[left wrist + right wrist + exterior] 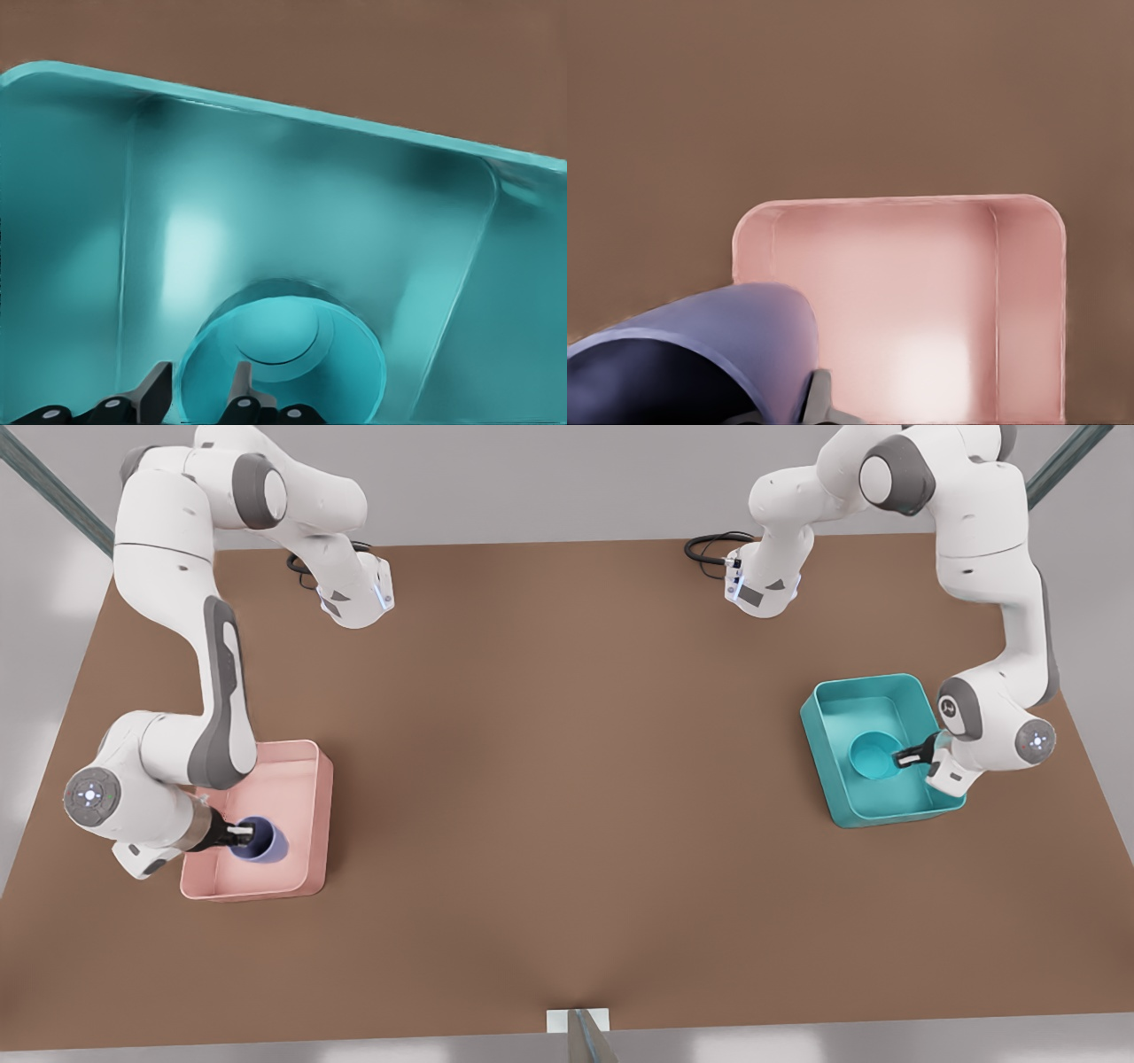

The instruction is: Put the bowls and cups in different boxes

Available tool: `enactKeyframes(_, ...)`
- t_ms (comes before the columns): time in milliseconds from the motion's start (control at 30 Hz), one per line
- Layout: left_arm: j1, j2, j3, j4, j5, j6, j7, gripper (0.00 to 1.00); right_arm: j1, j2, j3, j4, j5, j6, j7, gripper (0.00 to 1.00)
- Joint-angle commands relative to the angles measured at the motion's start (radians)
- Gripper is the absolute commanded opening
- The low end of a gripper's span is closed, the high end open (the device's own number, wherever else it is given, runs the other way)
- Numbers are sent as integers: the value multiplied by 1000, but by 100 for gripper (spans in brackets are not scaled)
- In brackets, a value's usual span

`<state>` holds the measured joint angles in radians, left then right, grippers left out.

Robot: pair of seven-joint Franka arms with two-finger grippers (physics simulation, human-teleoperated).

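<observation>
We are seeing the left gripper (905, 757) open around the teal bowl's (873, 755) rim inside the teal box (833, 700) (near the table's (567, 779) edge), while the right gripper (241, 833) is gripping the lavender cup (266, 841) over the pink box (306, 815).

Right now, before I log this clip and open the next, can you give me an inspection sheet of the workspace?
Surface: plain brown tabletop.
Job's things: small round teal bowl inside the teal rectangular plastic box; lavender-purple cup over the pale pink rectangular plastic box, whether it rests on the floor cannot be told.
Clutter: nothing seen.
Grippers: left claw straddles the bowl's rim, one finger inside, one outside; right claw grips the cup's rim.
Cables: black loops at both arm bases.
Surroundings: grey floor, metal frame bars.
</observation>
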<state>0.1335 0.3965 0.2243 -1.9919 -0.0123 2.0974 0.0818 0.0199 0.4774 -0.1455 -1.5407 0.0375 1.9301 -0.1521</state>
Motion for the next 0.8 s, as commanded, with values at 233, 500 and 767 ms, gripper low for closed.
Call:
enactKeyframes(233,-121,-171,-316,622,103,-743,-139,100,-69,202,-2,-6,4,178,-337,21)
enactKeyframes(500,-127,-176,-349,645,98,-740,-143,100,-72,219,6,-7,15,185,-343,100)
enactKeyframes(767,-120,-174,-349,653,63,-743,-142,100,-70,132,7,-6,16,43,-369,100)
